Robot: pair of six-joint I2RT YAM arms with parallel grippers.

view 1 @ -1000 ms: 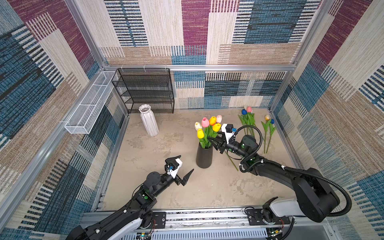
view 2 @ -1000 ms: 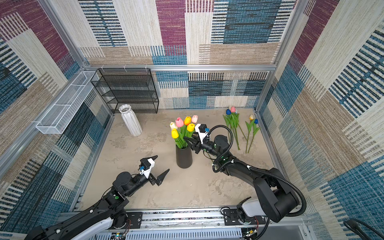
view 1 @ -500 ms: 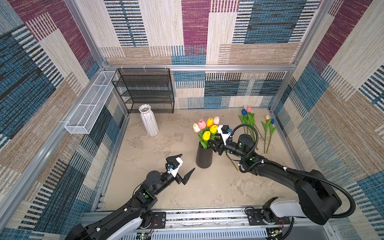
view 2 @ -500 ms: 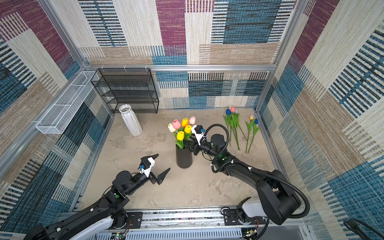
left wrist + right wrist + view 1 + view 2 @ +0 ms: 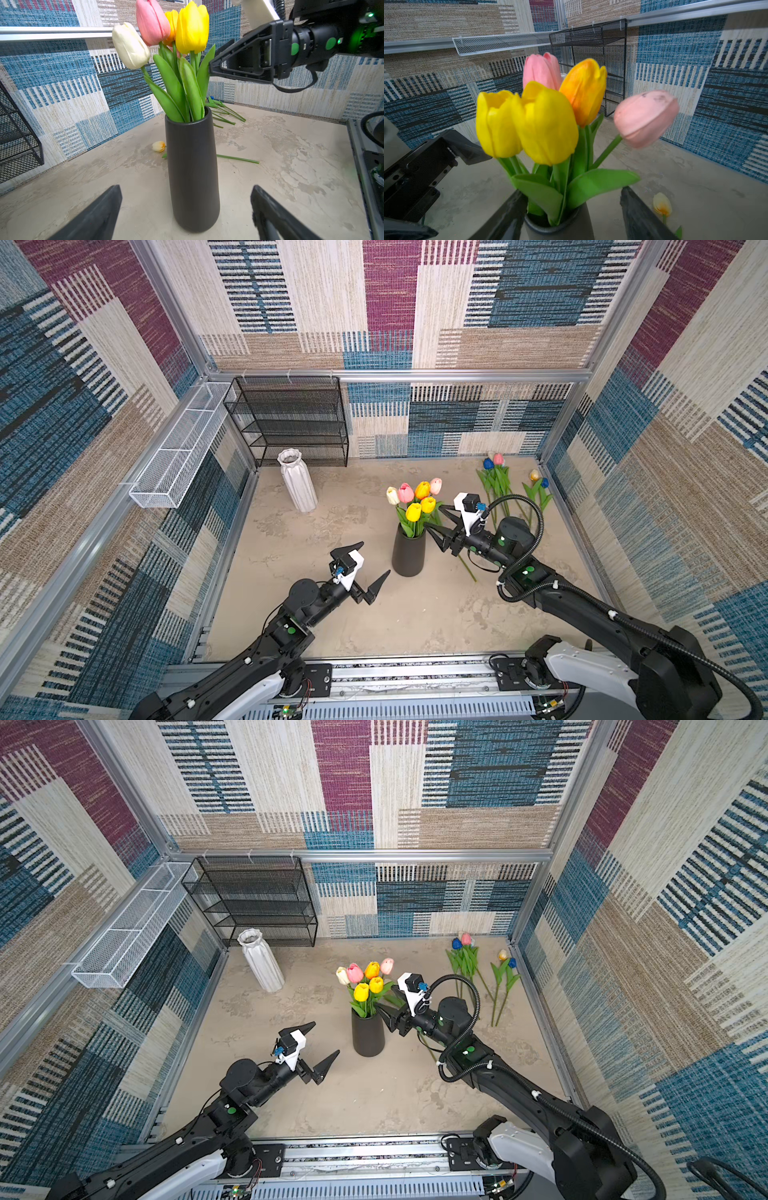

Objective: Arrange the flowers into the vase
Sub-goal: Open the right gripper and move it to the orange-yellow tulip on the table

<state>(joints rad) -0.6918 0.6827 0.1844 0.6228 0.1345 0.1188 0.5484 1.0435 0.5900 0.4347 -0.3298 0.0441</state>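
Top views both show a mottled beige tabletop [image 5: 299, 614] closed in by walls of striped blue, purple and tan fabric on an aluminium frame. From the black vase [image 5: 409, 556] in the middle, a black mesh rack [image 5: 291, 418] stands at 11 o'clock, a white ribbed vase [image 5: 297, 483] and a white wire basket [image 5: 178, 456] are at 10 o'clock, and loose tulips [image 5: 496, 483] lie at 2 o'clock. Six tulips [image 5: 415, 506] stand in the black vase, and their leaves come between the parted, empty jaws of the right gripper [image 5: 433, 517], which reaches in about level from 3 o'clock just above the rim, while the left gripper [image 5: 372, 560] hovers at 9 o'clock, near but apart, spread wide and holding nothing.
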